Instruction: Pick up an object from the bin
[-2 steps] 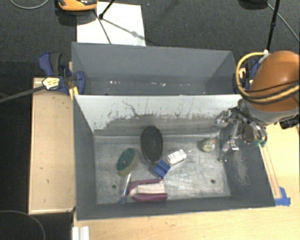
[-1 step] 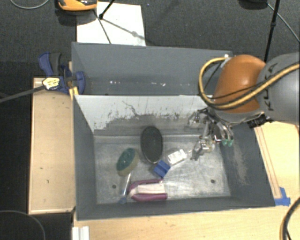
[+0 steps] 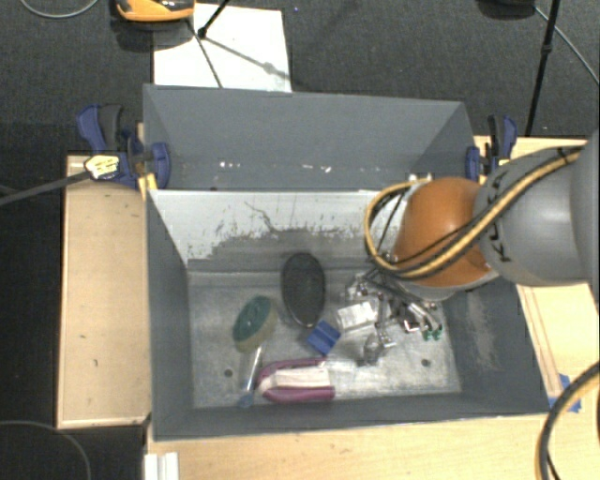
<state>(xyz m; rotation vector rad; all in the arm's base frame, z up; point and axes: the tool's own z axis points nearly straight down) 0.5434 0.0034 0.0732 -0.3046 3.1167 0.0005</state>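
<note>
My jaws hung low in the grey bin (image 3: 169, 309), just beside a small blue block (image 3: 322, 337) at mid-floor; whether they were parted I could not tell. A dark oval lump (image 3: 304, 289) lay near.

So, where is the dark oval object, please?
The dark oval object lies mid-bin in the camera view, right of the green disc, left of the gripper.

The grey bin (image 3: 300, 141) sits with dark, speckly carpet-looking floor (image 3: 56, 56) all around it. Just behind the bin's far wall a white sheet (image 3: 253, 33) lies flat, and left of that, further back, there's something yellow-orange (image 3: 150, 7). A black cable (image 3: 37, 187) runs in from the bin's left, and a thin dark pole (image 3: 541, 66) stands beyond its far right corner.
</note>
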